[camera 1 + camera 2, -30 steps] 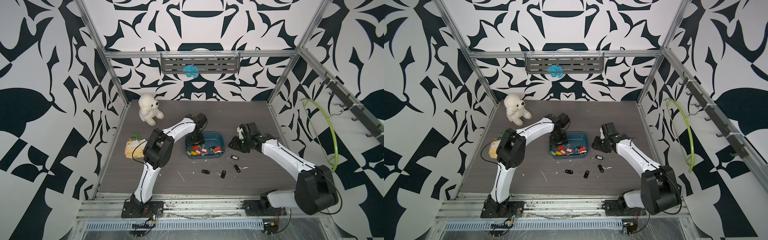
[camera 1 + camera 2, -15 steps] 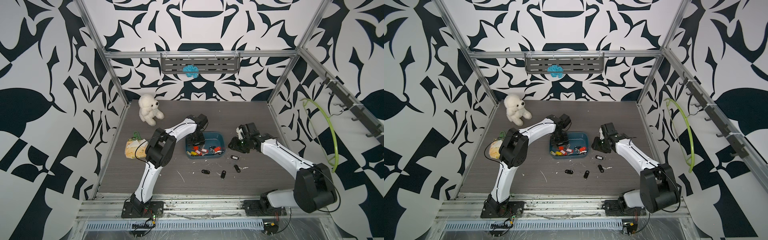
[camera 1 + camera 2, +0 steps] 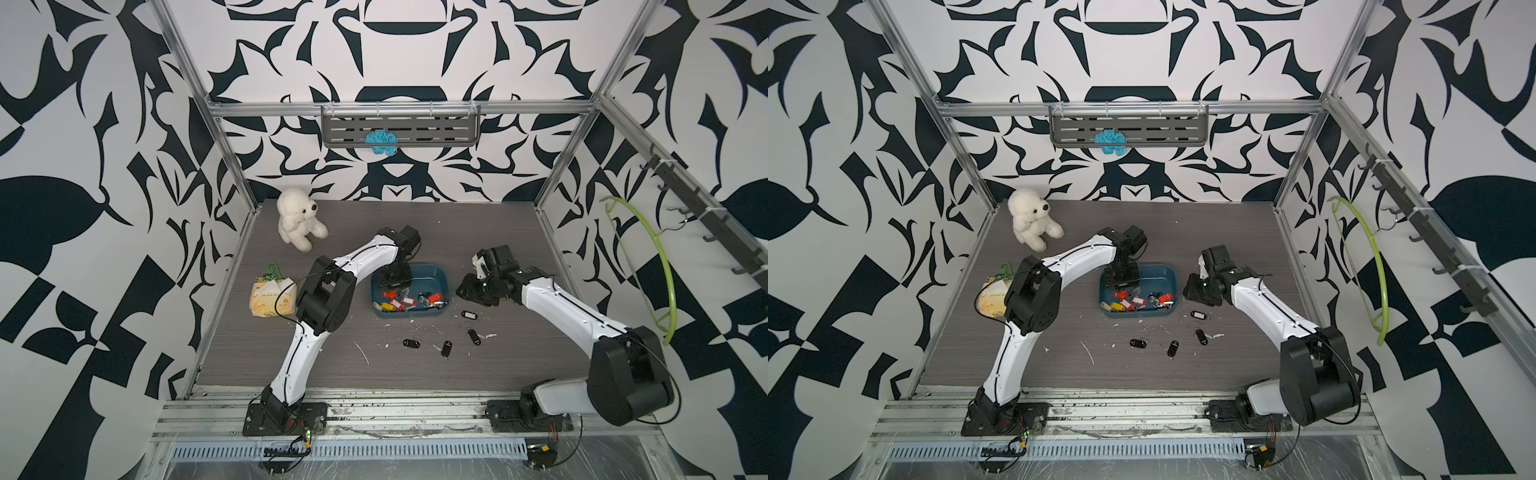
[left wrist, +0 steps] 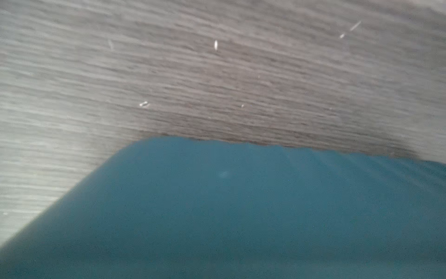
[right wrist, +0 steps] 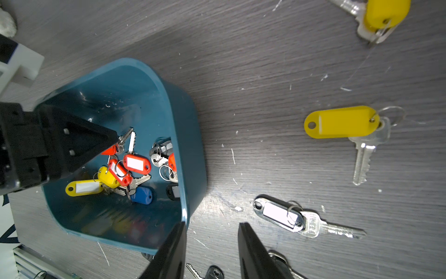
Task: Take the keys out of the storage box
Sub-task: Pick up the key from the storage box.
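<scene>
Both top views reach you from high above the front rail, facing down and toward the back wall. They sit far enough out to hold both arms and the whole counter, and the pair share almost the entire scene. Your left wrist view is pressed right up against the storage box, blurred, with counter filling about the upper half beyond its edge. Your right wrist view looks steeply down from close above the counter, past the right pincer. It shares with the top views the box and the keys inside and beside it.
</scene>
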